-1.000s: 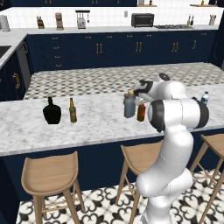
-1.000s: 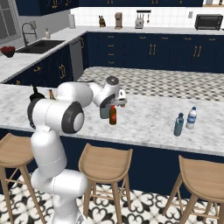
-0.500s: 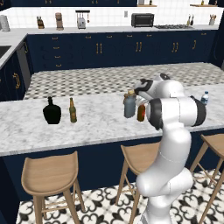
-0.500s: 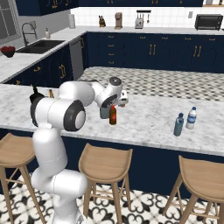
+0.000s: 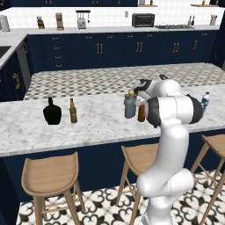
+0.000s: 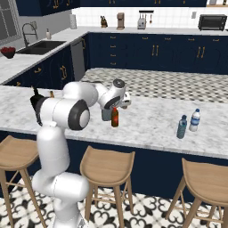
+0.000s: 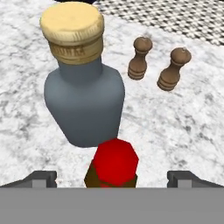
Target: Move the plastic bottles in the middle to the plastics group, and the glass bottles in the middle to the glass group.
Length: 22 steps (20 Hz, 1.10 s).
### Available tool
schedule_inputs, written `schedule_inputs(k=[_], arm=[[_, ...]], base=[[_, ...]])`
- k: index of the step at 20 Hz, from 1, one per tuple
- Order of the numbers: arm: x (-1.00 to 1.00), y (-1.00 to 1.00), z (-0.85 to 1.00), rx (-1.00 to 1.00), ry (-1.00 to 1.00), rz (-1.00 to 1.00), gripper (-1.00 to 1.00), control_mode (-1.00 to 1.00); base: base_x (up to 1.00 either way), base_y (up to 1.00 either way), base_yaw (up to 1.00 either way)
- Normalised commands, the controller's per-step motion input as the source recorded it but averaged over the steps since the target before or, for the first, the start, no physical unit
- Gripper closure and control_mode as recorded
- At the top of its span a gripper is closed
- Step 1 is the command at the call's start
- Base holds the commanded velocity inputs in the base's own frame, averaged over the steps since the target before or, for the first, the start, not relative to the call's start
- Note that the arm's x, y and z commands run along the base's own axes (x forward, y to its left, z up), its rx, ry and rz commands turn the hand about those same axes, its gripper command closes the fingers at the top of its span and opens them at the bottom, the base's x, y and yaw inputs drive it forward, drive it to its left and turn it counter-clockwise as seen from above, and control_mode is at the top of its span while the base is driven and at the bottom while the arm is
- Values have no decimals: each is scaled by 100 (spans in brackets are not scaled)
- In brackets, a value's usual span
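In the left base view, the grey bottle point(image 5: 129, 105) with a tan cap stands on the marble counter point(image 5: 96, 118) at the middle of the frame, and the small red-brown bottle point(image 5: 141, 112) is just beside it to the right, partly behind the arm. The black bottle point(image 5: 52, 112) and the beer bottle point(image 5: 73, 110) of the glass group stand at middle left. The water bottle point(image 5: 205, 100) is at the right edge.

In the right base view, the gripper point(image 6: 116, 105) hangs directly over the red-brown bottle point(image 6: 115, 118) at frame centre. The blue bottle point(image 6: 181, 127) already stands near the water bottle point(image 6: 194, 120) at the right.

In the hand view, the red top of the red-brown bottle point(image 7: 113, 164) sits at bottom centre, between the two fingertips point(image 7: 41, 178), which stand wide apart and hold nothing. The grey bottle point(image 7: 83, 87) is just above it, and two wooden grinders point(image 7: 159, 63) stand at upper right.

I judge that the step is to grasp the red-brown bottle. It is good to descend straight, keep the neck centred between the fingers, and not push the grey bottle, which is very near.
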Motion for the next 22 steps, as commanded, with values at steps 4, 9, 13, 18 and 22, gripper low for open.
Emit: schedule_inputs(k=[4, 9, 13, 18, 22], arm=[[15, 0, -11, 0, 0, 3, -100, -100], [3, 0, -6, 0, 0, 2, -100, -100], [0, 0, -6, 0, 0, 0, -100, -100], [-1, 0, -13, 1, 0, 1, -100, -100], [0, 4, -22, 7, 0, 3, -100, -100]], base=[[0, 0, 0], [0, 0, 0], [0, 0, 0], [0, 0, 0], [0, 0, 0]])
